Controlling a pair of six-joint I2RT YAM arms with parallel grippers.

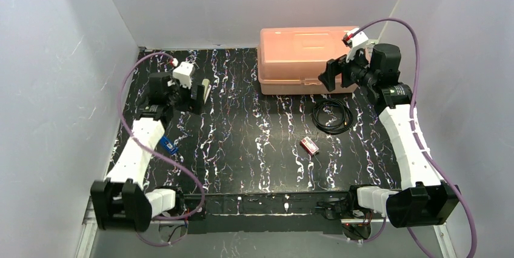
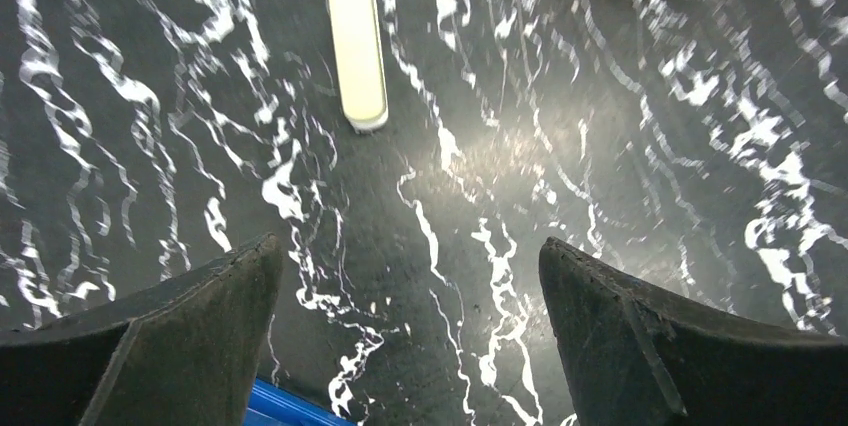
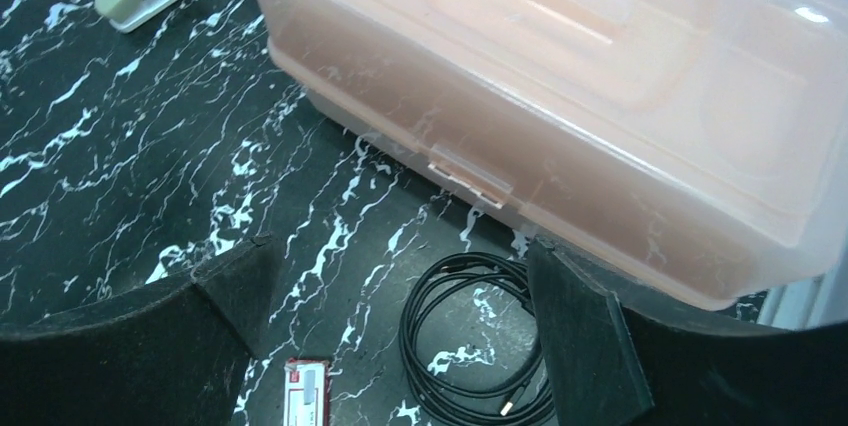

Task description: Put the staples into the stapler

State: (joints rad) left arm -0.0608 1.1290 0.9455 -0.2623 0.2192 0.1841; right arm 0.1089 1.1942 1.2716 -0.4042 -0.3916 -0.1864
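Your staple box [image 1: 310, 145] is a tiny red carton with a pale panel on top. It lies flat mid-bench, near the coiled black cable [image 1: 332, 115]. The stapler [image 1: 206, 91], slim and cream, sits far left by your left jaws. Both sets of jaws stand wide apart, gripping nothing: left jaws over bare bench, right jaws up by the translucent orange tub [image 1: 303, 58]. The bench [image 1: 254, 167] is black with white marble veining, and plain pale walls [image 1: 54, 58] close it in.
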